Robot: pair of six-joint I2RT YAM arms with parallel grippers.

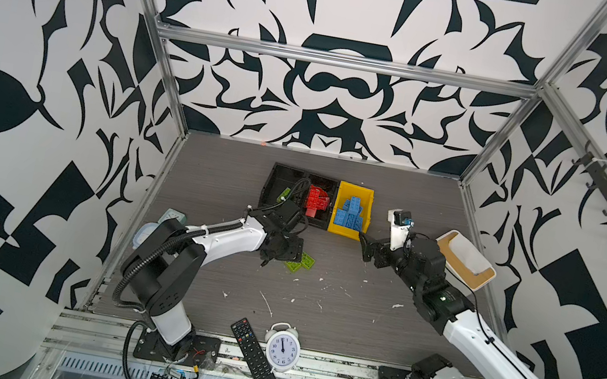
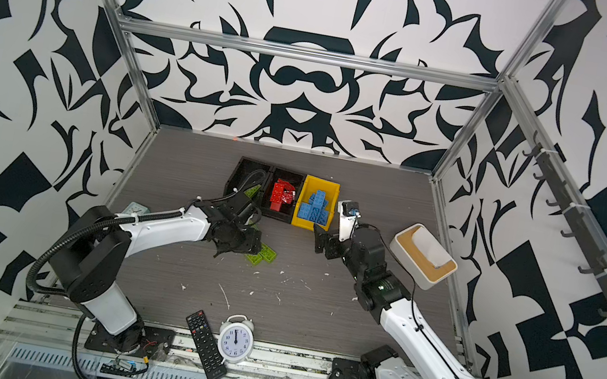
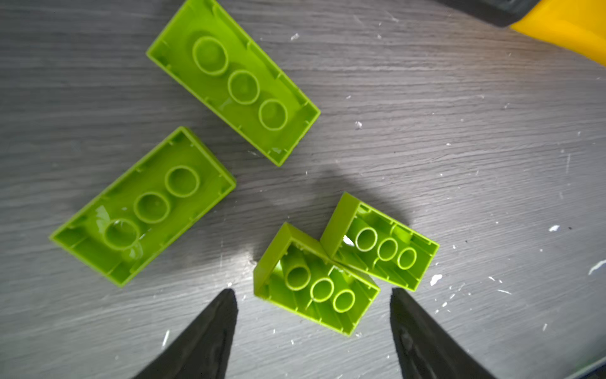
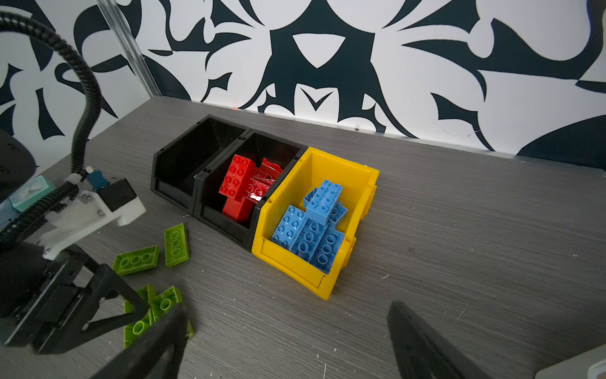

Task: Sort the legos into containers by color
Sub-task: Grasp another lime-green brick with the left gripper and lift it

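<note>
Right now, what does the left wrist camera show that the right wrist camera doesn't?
Left wrist only: the two touching green bricks in full, just ahead of the gap of the open left gripper.

Right wrist only: red bricks in a black bin, blue bricks in the yellow bin, and the open right gripper. Here the left gripper's fingers partly hide the touching pair.

Both: four green bricks hollow side up, the left gripper, and at least a corner of the yellow bin.
</note>
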